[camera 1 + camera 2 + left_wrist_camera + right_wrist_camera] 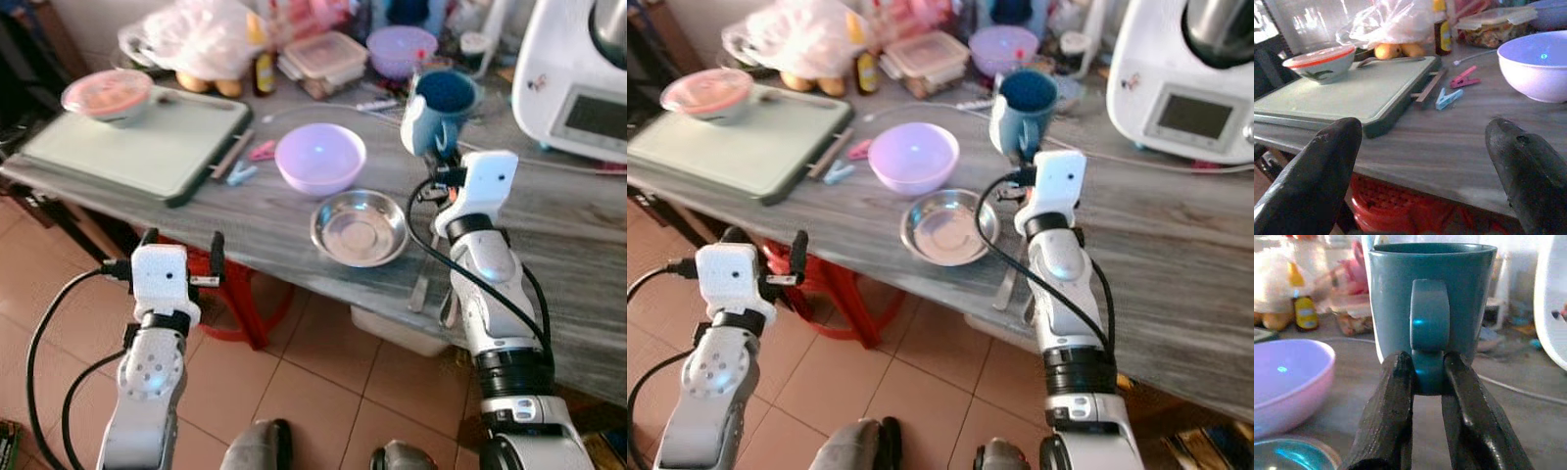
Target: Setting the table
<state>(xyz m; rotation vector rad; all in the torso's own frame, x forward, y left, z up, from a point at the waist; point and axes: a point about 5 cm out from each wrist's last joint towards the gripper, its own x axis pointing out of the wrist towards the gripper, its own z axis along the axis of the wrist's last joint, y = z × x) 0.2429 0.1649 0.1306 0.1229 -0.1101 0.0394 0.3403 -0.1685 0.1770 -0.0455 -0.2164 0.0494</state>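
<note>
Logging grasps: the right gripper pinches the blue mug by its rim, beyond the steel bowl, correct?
Not the rim. The right gripper pinches the blue mug by its handle, as the right wrist view shows. It is beyond the steel bowl.

Purple bowls (320, 157) two; mug (438, 108) one; clothespins (1455, 89) two.

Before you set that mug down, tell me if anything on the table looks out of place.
Two clothes pegs, one pink and one blue, lie loose on the table between the green cutting board and the lilac bowl. They don't belong with tableware. The right gripper holds the blue mug by its handle, upright.
</note>
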